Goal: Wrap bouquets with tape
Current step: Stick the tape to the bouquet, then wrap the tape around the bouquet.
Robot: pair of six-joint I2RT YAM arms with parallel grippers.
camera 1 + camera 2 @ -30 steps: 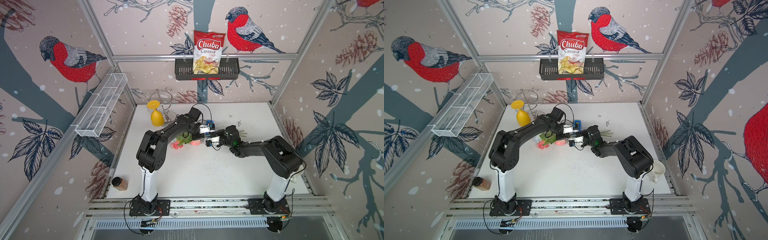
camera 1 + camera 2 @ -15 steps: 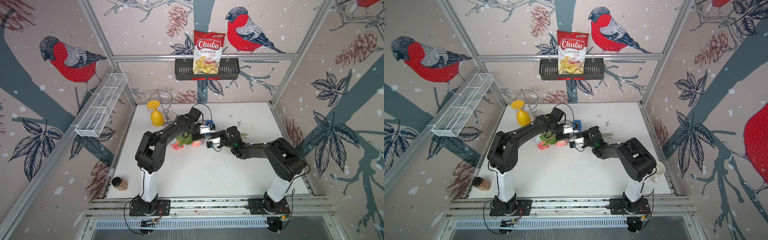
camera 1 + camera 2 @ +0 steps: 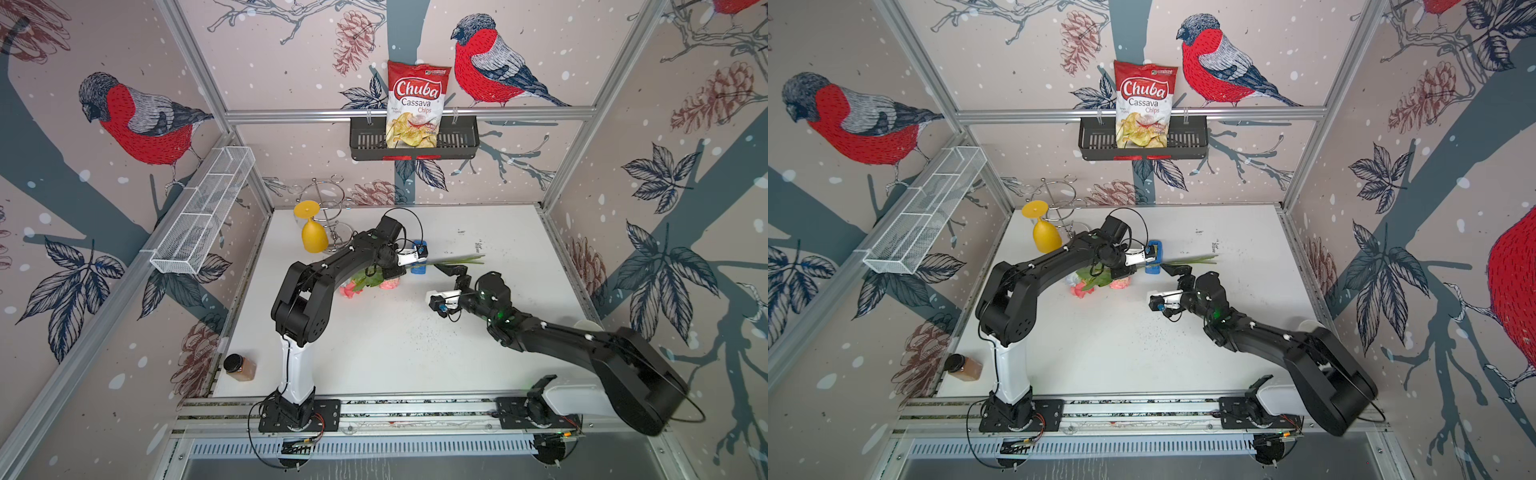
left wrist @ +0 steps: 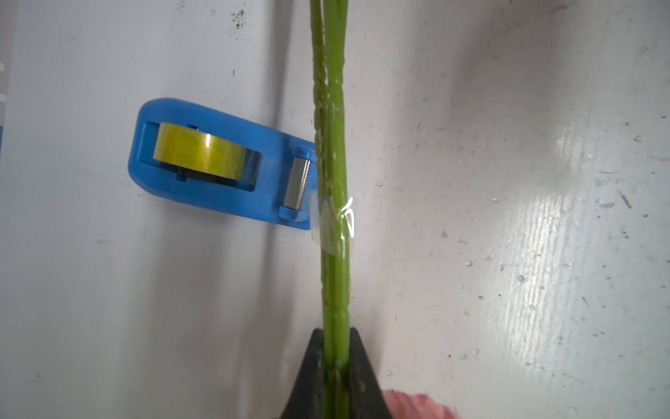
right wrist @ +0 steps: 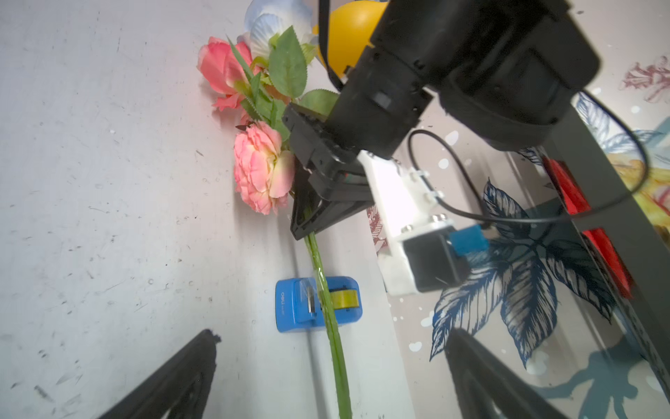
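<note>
The bouquets, one bunch of pink and white blooms (image 3: 365, 283) (image 3: 1096, 281) (image 5: 261, 170) with leaves, lies low over the white table. My left gripper (image 3: 400, 271) (image 3: 1130, 270) (image 4: 335, 337) (image 5: 304, 225) is shut on its green stems (image 4: 335, 254) close to the blooms. A clear bit of tape (image 4: 331, 228) clings to the stems beside the cutter. The tape roll (image 4: 199, 152) sits in its blue dispenser (image 3: 419, 267) (image 3: 1153, 259) (image 5: 293, 308), just under the stems. My right gripper (image 3: 451, 276) (image 3: 1177, 274) (image 5: 333, 337) is open wide, its fingers clear of the stems (image 5: 335, 348), higher up and on the front side of them.
A yellow goblet (image 3: 313, 235) hangs upside down on a wire stand (image 3: 328, 199) at the back left. A spice jar (image 3: 239, 365) stands at the front left edge, a white mug (image 3: 586, 326) at the right edge. A chips bag (image 3: 415, 104) sits in the black wall basket (image 3: 365, 143).
My right gripper has opened from shut and drawn back a little from the stems. The left gripper still holds the bouquet in the same place.
</note>
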